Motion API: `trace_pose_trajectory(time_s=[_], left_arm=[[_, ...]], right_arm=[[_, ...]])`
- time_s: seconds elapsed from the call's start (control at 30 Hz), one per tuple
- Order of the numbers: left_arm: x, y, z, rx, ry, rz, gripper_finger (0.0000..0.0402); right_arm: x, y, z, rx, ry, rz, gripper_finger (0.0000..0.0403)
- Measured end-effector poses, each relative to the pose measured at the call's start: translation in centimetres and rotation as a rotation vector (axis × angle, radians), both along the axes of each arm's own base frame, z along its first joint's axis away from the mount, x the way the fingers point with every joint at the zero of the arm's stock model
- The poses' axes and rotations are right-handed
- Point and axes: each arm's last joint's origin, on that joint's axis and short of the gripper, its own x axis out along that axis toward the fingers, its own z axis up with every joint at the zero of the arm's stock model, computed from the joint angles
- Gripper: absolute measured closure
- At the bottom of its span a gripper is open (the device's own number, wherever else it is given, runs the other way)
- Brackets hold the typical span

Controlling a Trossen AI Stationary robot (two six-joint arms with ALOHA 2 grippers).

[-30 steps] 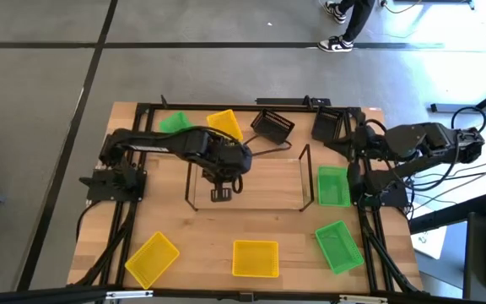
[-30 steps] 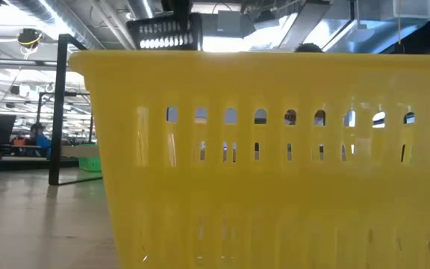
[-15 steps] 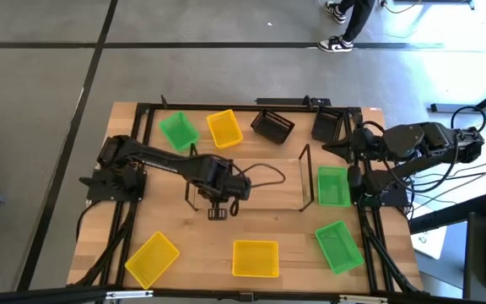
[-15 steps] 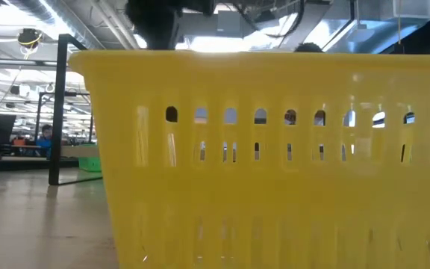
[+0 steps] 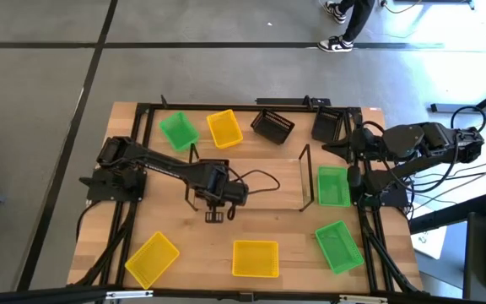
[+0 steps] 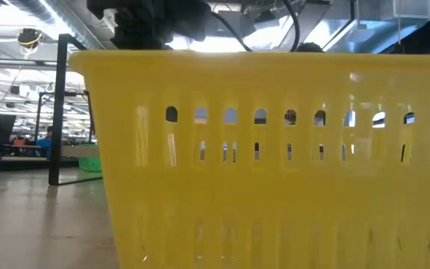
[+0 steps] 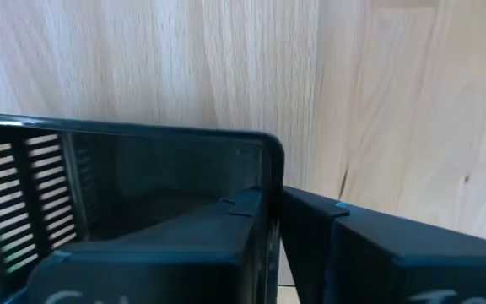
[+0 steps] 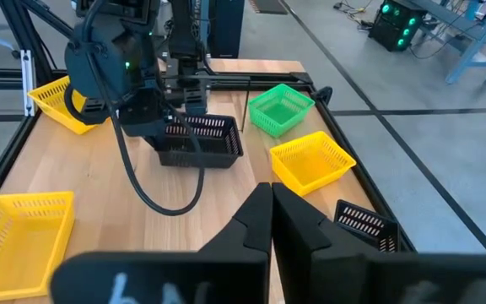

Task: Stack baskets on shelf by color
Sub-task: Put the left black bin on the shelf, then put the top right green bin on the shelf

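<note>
Black basket [image 8: 201,143] gripped by one wall in left pincer [image 7: 272,198], low at shelf [image 5: 305,173] front, probably for placing; right pincer [image 8: 270,187] clenched, idle.

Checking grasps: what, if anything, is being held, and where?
The left gripper pinches the black basket by its rim near a corner; the right gripper holds nothing.

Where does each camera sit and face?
High: overhead, straight down on table; both arms show.
Low: table height, facing yellow basket; left arm above.
Left wrist: down on black basket; own left gripper.
Right wrist: across table toward left arm; right gripper shut.
Shared: both wrist views see black basket.
</note>
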Motion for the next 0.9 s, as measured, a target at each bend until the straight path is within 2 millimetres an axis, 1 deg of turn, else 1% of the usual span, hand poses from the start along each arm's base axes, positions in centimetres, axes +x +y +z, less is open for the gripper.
trace_pose_trajectory(time_s=[0.2,0.3,0.4,0.57,0.63,0.77,0.9], left_arm=[[0.0,0.0,-0.2,0.0,0.001,0.0,0.0335],[0.1,0.0,0.2,-0.002,-0.008,0.0,0.0329],[0.4,-0.1,1.2,-0.008,-0.039,0.0,0.033],[0.7,0.0,3.6,-0.007,-0.074,-0.028,0.0332],[0.8,0.0,4.7,-0.002,-0.097,-0.039,0.0333],[1.1,0.1,7.6,0.056,-0.182,-0.037,0.0333],[1.1,0.4,10.4,0.123,-0.267,-0.007,0.0333]], right_arm=[[0.0,0.0,0.0,-0.002,0.0,0.001,0.0397],[0.0,0.0,0.0,-0.017,0.004,0.008,0.0397],[0.0,0.0,0.0,-0.017,0.003,0.008,0.0397],[0.1,0.0,0.1,0.056,-0.022,-0.021,0.0397],[0.1,0.0,0.1,0.058,-0.024,-0.022,0.0397],[0.1,0.0,0.1,0.059,-0.025,-0.024,0.0397],[0.1,-0.1,0.2,0.112,-0.056,-0.091,0.0397]])
